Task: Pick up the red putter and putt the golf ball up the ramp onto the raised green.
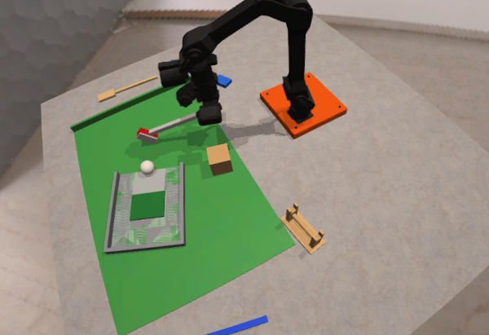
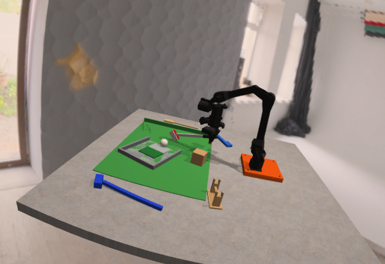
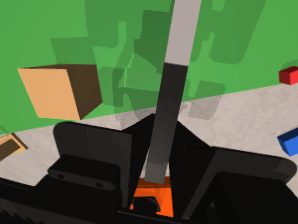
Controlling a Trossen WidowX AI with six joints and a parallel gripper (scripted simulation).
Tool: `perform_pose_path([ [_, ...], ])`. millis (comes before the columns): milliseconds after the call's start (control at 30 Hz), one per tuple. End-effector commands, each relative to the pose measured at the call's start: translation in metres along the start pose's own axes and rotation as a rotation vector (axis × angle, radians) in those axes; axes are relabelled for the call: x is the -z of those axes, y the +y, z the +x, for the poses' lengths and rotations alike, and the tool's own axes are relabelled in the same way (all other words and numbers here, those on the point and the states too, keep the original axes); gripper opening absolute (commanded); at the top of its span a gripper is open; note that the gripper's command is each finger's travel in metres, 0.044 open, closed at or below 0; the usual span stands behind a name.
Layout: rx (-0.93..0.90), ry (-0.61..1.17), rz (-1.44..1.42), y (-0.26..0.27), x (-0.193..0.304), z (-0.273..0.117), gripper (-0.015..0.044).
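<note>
So the arm's fingers (image 1: 209, 120) (image 2: 210, 138) are clamped on the putter's handle (image 3: 168, 100) — red head (image 1: 147, 135) (image 2: 174, 135) hanging over the green mat (image 1: 220, 229) (image 2: 179, 180) (image 3: 40, 30). Golf ball's (image 1: 147, 167) (image 2: 163, 142) right at the ramp's (image 1: 150, 182) (image 2: 158, 148) low edge — raised green (image 1: 147, 205) (image 2: 151, 151) just beyond, nothing on it.

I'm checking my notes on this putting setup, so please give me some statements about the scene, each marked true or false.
1. The gripper is shut on the red putter. True.
2. The golf ball rests on the dark green square. False: it is at the ramp's pale end, short of the square.
3. The wooden block stands on the green mat. True.
4. The arm's base plate is blue. False: it is orange.
</note>
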State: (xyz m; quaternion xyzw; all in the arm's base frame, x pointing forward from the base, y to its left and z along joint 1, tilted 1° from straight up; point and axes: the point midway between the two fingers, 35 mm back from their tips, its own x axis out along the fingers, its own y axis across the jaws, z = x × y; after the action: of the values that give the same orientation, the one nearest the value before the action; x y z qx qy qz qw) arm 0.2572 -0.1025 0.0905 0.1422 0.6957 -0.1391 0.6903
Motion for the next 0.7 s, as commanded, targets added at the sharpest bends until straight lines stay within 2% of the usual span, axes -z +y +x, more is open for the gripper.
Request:
perform_pose_path([
  [0,0.001,-0.022,0.006,0.001,-0.003,-0.016,0.0000],
  [300,0.001,-0.022,0.006,0.000,-0.001,-0.056,0.0000],
  [667,0.000,-0.012,0.001,0.001,-0.001,-0.049,0.0000],
])
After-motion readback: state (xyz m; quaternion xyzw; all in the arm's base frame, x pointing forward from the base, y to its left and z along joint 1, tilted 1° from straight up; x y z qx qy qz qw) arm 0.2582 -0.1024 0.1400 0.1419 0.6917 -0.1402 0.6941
